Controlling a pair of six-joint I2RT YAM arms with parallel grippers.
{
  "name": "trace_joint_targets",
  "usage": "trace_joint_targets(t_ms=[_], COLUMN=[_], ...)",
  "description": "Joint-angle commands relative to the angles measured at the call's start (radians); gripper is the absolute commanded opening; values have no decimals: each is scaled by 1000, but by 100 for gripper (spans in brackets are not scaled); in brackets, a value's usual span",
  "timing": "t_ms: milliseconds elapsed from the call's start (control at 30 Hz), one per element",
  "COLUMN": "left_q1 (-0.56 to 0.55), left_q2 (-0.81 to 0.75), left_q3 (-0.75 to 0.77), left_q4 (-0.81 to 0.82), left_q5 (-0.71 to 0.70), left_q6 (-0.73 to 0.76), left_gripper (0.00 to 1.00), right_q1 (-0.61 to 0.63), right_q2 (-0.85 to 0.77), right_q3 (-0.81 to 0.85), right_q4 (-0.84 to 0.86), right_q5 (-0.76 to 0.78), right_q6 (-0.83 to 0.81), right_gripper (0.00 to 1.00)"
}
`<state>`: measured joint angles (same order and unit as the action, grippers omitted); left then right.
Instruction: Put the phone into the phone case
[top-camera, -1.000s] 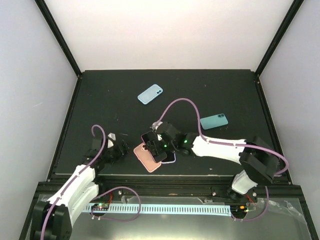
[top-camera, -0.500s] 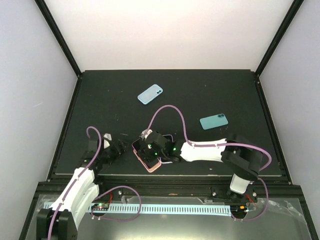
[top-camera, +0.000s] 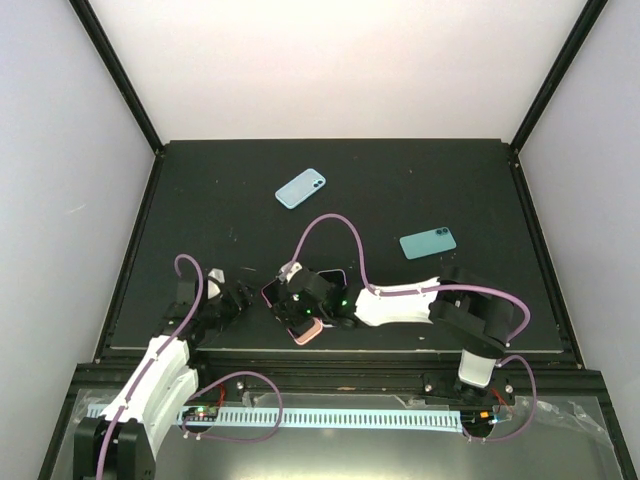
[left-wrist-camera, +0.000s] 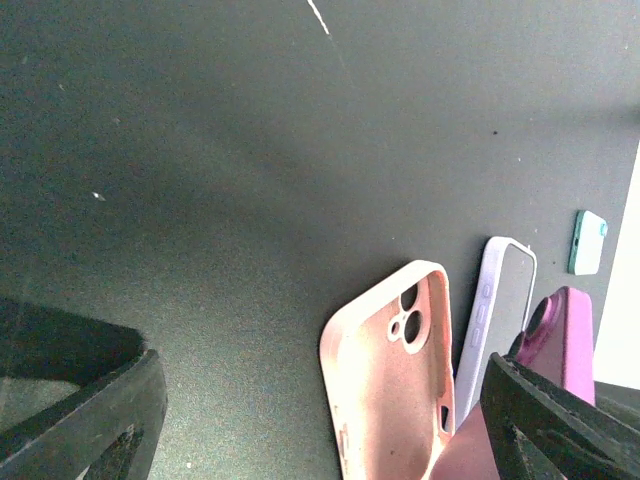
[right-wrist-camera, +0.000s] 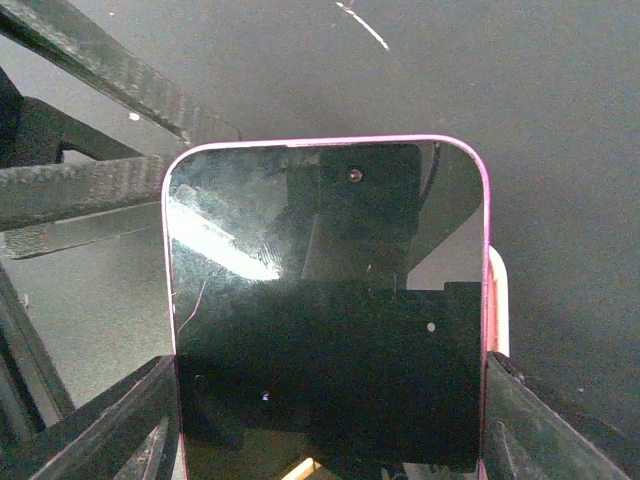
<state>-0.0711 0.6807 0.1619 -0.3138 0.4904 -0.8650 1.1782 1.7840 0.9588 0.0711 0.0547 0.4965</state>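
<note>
The pink phone case (left-wrist-camera: 395, 380) lies open side up on the black table, its camera cutout towards the far end; in the top view only its corner (top-camera: 307, 334) shows under the right gripper. My right gripper (top-camera: 300, 305) is shut on the pink phone (right-wrist-camera: 325, 300), screen towards the wrist camera, and holds it over the case, whose rim (right-wrist-camera: 498, 300) shows past the phone's right edge. The phone's pink back (left-wrist-camera: 565, 335) shows in the left wrist view. My left gripper (top-camera: 228, 300) is open and empty, just left of the case.
A lavender case (top-camera: 330, 277) lies right beside the pink case, and shows in the left wrist view (left-wrist-camera: 497, 310). A light blue phone (top-camera: 300, 188) lies at the back centre. A teal phone (top-camera: 428, 242) lies at mid right.
My right gripper has carried the pink phone a little to the left and down, still over the pink case. The left gripper has shifted only slightly.
</note>
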Motion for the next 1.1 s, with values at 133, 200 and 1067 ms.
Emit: trace_joint_targets(t_ms=[133, 200, 1067], left_q1=[9, 8, 8], left_q2=[13, 13, 5], left_q3=[-11, -7, -68], left_q4=[3, 3, 98], left_q5=[45, 52, 172], left_q6=[0, -1, -9], left_gripper=[87, 87, 84], right_q1=[17, 23, 55], right_q2=[-20, -21, 21], right_q3=[-57, -69, -100], right_q4=[66, 66, -4], right_q5=[85, 98, 209], right_q6=[-18, -20, 76], right_gripper=[68, 68, 73])
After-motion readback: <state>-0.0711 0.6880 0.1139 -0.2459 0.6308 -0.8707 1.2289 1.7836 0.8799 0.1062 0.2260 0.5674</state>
